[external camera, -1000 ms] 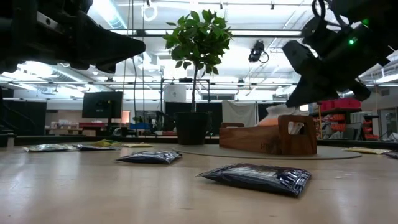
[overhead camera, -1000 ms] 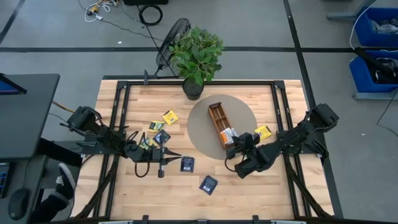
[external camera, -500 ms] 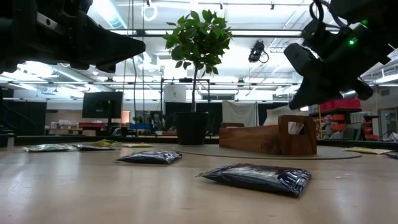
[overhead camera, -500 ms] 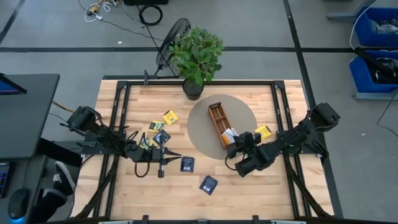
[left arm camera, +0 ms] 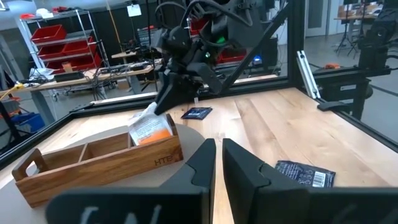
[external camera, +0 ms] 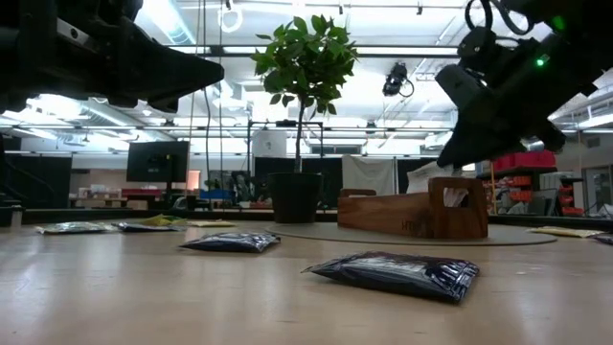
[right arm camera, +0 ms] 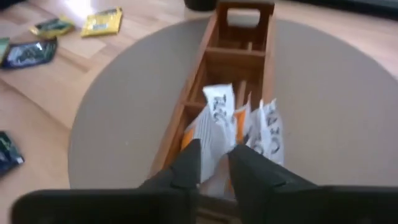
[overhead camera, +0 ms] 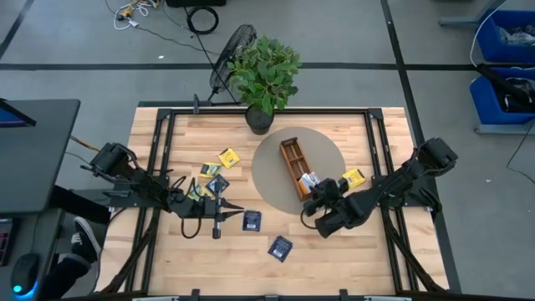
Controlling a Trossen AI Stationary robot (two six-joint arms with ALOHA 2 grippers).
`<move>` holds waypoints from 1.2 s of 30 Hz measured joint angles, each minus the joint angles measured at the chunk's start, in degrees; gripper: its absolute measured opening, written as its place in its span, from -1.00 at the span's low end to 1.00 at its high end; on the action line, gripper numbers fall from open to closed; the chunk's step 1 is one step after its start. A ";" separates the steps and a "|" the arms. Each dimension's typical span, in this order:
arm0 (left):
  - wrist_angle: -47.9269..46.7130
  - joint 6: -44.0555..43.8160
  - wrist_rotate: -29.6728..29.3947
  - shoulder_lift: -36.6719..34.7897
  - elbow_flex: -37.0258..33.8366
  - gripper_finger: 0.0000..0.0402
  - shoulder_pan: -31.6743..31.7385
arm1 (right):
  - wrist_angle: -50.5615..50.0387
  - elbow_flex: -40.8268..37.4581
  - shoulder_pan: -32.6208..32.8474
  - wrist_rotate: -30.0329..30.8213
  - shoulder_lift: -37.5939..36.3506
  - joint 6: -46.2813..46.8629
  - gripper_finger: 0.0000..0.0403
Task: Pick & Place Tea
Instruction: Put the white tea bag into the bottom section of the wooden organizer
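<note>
The job looks barely begun. A few orange-and-white sachets [right arm camera: 221, 121] stand in the end compartment of the wooden tray [overhead camera: 294, 167], the end nearest the right arm, and the other compartments look empty as far as I can see. The tray sits on a round grey mat [overhead camera: 276, 180] right of centre in the high view.

The right claw [overhead camera: 316, 194] hangs just over that filled end. In its wrist view the fingers [right arm camera: 186, 163] stand slightly apart with a sachet's edge between them; I cannot tell whether it grips that sachet or has let it go.

Most of the tea is left on the tabletop [overhead camera: 167, 251]. A yellow sachet [overhead camera: 228, 157] and a cluster of dark and green ones [overhead camera: 211, 177] lie left of the mat. Two navy sachets [overhead camera: 252, 221] [overhead camera: 280, 247] lie lower in the frame, toward the front edge. Another yellow sachet [overhead camera: 353, 177] sits at the mat's right edge, beside the right arm.

The left claw [overhead camera: 219, 207] waits at middle-left of the frame, near the cluster, with its fingers [left arm camera: 202, 163] nearly together and nothing between them.
</note>
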 joint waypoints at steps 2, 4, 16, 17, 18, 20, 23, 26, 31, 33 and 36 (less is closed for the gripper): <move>-0.02 -0.05 0.00 0.00 0.00 -0.84 0.00 | 0.01 0.00 0.02 0.63 -0.89 -1.54 -0.42; -0.02 -0.03 0.02 0.00 0.00 -0.84 -0.02 | -0.01 0.00 0.02 0.69 -2.42 -3.37 -0.30; -0.02 -0.03 0.00 0.00 0.02 -0.84 0.00 | 1.10 0.02 -4.69 -9.97 -11.69 -13.00 -0.03; -0.02 -0.03 0.00 0.00 0.02 -0.84 -0.02 | 1.33 0.02 -5.86 -12.06 -11.99 -14.39 -0.05; -0.02 -0.03 0.00 0.00 0.02 -0.84 -0.01 | 1.67 0.02 -7.08 -14.30 -12.32 -15.81 -0.07; -0.01 -0.03 0.00 0.00 0.04 -0.84 0.00 | 1.98 0.02 -9.80 -18.44 -12.65 -18.10 -0.10; -0.02 -0.04 0.00 0.00 0.04 -0.84 -0.01 | 1.94 0.02 -13.26 -23.12 -12.63 -20.77 -0.15; -0.09 -0.04 0.00 0.00 0.03 -0.84 0.00 | 1.93 0.02 -15.91 -26.33 -12.61 -22.93 -0.20; -0.25 -0.05 0.00 0.00 0.04 -0.84 0.00 | 2.62 0.02 -17.90 -29.24 -12.60 -24.83 -0.35; -0.52 -0.05 0.00 0.00 0.04 -0.84 -0.01 | 2.94 0.02 -17.92 -30.56 -12.58 -24.97 -0.48; -0.48 -0.05 0.00 0.00 0.04 -0.84 0.00 | 3.12 0.02 -17.90 -32.98 -12.56 -25.17 -0.73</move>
